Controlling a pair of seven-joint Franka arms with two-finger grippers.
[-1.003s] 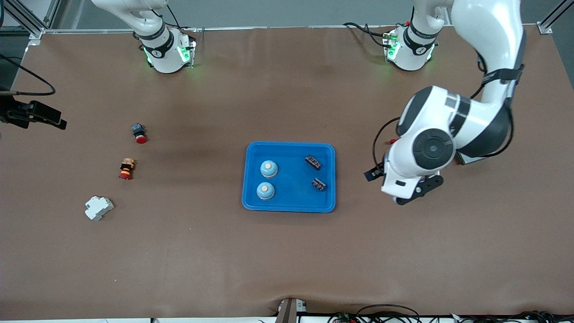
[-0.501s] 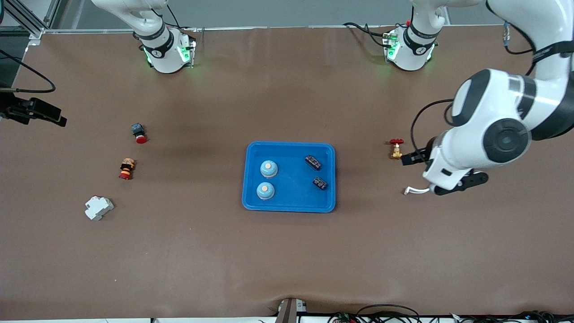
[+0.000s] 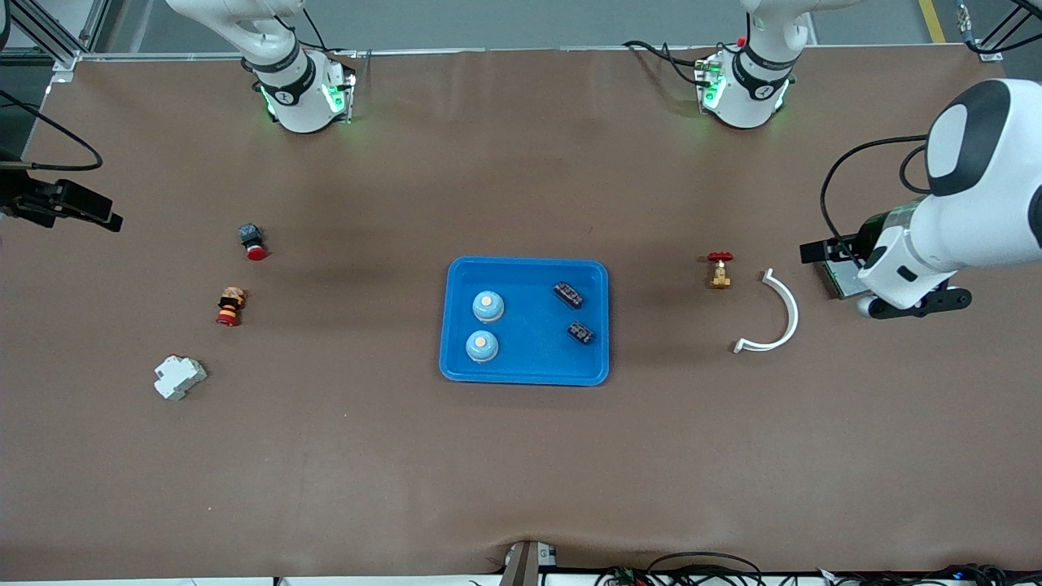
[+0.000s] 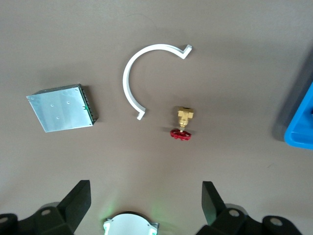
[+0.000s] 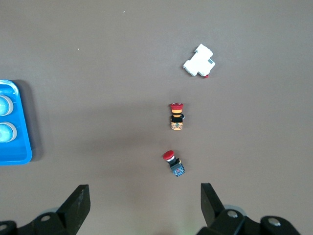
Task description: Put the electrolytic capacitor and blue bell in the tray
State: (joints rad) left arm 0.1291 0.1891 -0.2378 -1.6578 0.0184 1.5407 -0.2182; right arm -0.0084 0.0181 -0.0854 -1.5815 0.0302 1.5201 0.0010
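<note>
Front view, tray (image 3: 526,378) mid-table, both tools spread wide

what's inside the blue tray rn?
Inside the blue tray: two blue bells toward the right arm's end, two small dark capacitors toward the left arm's end. Nothing covers them.

The worktop (image 3: 521,456) is plain brown. The tray (image 3: 526,370) is bright blue. Inside it sit two light blue bells (image 3: 488,306) with pale orange tops and two black capacitors (image 3: 568,295). The small valve (image 3: 720,271) is gold with a red wheel. The curved clip (image 3: 777,317) is white. The flat plate (image 4: 62,107) is shiny grey with a green edge. One button (image 3: 254,242) is red and blue, another button (image 3: 229,307) is red, black and orange. The little block (image 3: 179,377) is white.
</note>
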